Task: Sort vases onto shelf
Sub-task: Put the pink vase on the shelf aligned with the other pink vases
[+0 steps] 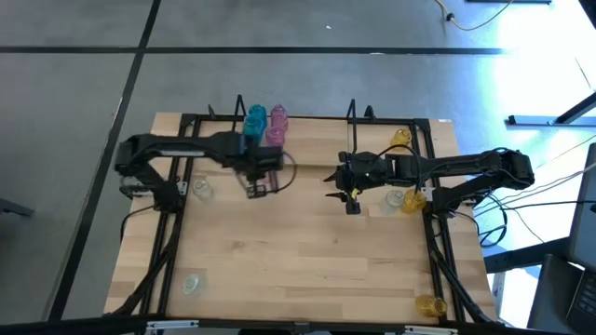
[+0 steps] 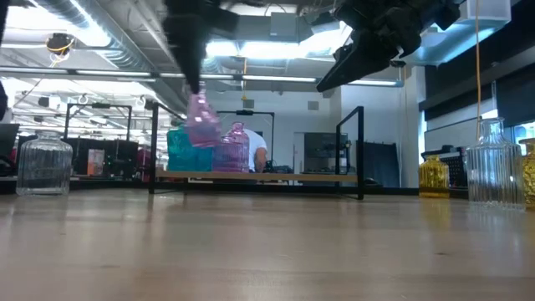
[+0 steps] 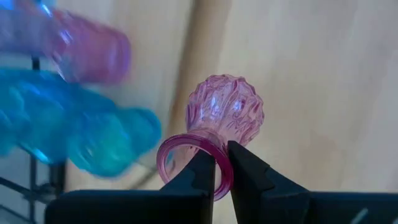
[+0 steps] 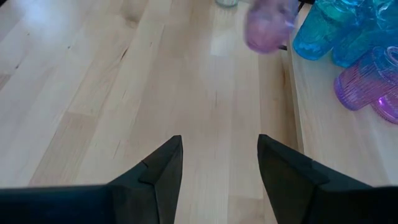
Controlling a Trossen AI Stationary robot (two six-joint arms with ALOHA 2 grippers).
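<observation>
Carrying a pink vase (image 3: 225,112) by its rim, the left gripper (image 3: 222,163) has its jaws clenched on the lip, the round body hanging clear beyond the fingertips and off the table. Just past those jaws stands the shelf (image 2: 276,176), where two teal-blue vases (image 1: 255,118) and two other pink ones (image 1: 277,117) already stand close together at one end; a yellow vase (image 1: 400,138) appears to sit near the far end, though whether it rests on the plank is hard to tell.

The right gripper (image 4: 219,158) hangs over bare table with its jaws released and nothing between them.

By the look of it, the sorting is under halfway. Still on the table, well apart from either set of jaws, are a clear vase (image 1: 202,190) beside the left arm, another clear one (image 1: 192,283) at the near edge, a clear vase (image 1: 395,199) and a yellow one (image 1: 414,200) under the right arm, and a yellow vase (image 1: 429,304) at the near corner. The held pink vase likely belongs beside the other pink ones.
</observation>
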